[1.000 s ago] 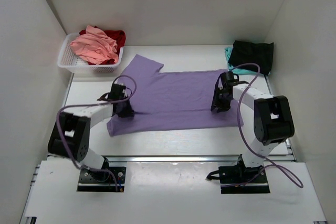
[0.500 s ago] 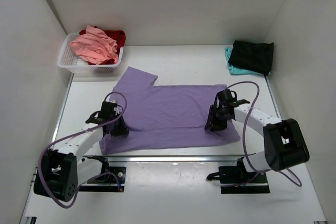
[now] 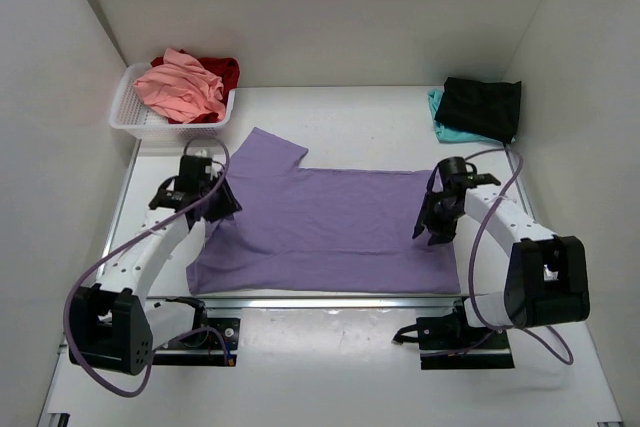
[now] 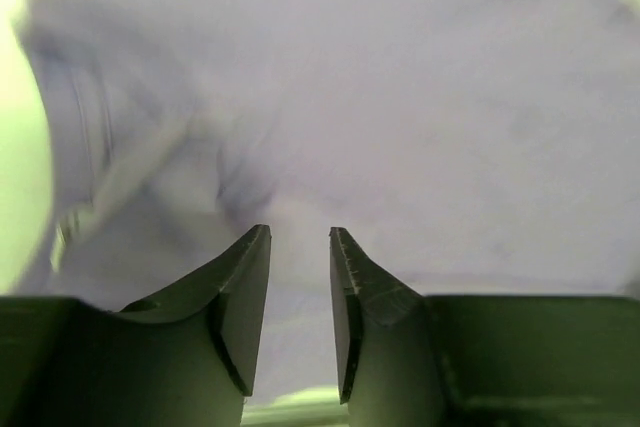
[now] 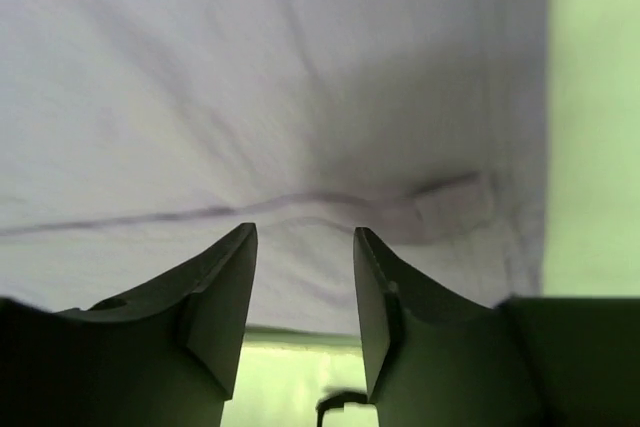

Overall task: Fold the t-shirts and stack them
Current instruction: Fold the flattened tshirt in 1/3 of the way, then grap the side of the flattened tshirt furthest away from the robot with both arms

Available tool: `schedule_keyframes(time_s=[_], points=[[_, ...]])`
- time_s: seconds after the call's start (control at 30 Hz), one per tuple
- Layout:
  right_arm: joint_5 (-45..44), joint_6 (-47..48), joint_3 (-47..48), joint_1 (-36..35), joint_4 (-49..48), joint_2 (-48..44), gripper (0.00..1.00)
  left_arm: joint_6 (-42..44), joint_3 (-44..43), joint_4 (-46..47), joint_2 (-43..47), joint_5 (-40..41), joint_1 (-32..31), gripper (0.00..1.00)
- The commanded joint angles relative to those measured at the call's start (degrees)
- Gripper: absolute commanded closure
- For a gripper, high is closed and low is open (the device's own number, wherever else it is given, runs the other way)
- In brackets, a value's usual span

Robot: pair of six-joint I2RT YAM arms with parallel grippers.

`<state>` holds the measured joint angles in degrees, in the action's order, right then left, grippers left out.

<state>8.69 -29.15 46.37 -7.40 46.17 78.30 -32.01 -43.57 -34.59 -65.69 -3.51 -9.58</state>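
Note:
The lavender-purple t-shirt [image 3: 320,232] lies spread flat in the middle of the table, one sleeve pointing to the far left. My left gripper [image 3: 222,201] hovers low over its left edge; in the left wrist view the gripper [image 4: 300,239] has a narrow gap between its jaws, with only blurred purple cloth [image 4: 400,97] beyond them. My right gripper [image 3: 433,229] is over the shirt's right edge. In the right wrist view it [image 5: 305,234] is open and empty above the hem [image 5: 440,209].
A white mesh basket [image 3: 128,119] at the far left holds a salmon-pink shirt [image 3: 180,89] and a red one [image 3: 226,69]. A folded black shirt [image 3: 482,105] lies on a teal one [image 3: 438,115] at the far right. White walls stand close on both sides.
The purple shirt has slid towards the near edge. My left gripper rose above the shirt's left edge. My right gripper moved right to the shirt's right edge.

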Motion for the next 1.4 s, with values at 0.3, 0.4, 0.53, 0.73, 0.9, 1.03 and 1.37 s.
schedule_keyframes(time_s=[0.3,0.4,0.53,0.73,0.9,1.03,1.37], points=[[-6.67,6.55,25.07,5.46,-2.67,18.1,0.53,7.75,-32.08,7.78,-33.14,7.37,-0.96,0.46],[-6.41,6.82,30.34,6.96,-1.35,23.2,0.53,12.12,-44.2,5.69,-43.52,9.82,-1.31,0.43],[-5.79,6.47,33.95,7.05,-1.35,26.72,0.53,15.83,-55.64,2.51,-53.73,11.77,-1.4,0.39],[-5.09,6.74,35.1,6.96,-0.82,28.75,0.53,15.93,-55.75,0.14,-58.05,11.86,0.09,0.36],[-3.86,6.56,35.81,7.31,-1.52,30.24,0.54,15.84,-53.72,-1.62,-59.9,12.04,0.0,0.35],[-3.94,6.03,38.61,7.31,-1.61,32.43,0.54,15.4,-52.93,-2.41,-61.49,11.77,-0.17,0.45],[-8.33,5.07,50.73,10.21,1.81,40.95,0.53,15.31,-54.96,-4.17,-62.9,9.93,0.27,1.0]])
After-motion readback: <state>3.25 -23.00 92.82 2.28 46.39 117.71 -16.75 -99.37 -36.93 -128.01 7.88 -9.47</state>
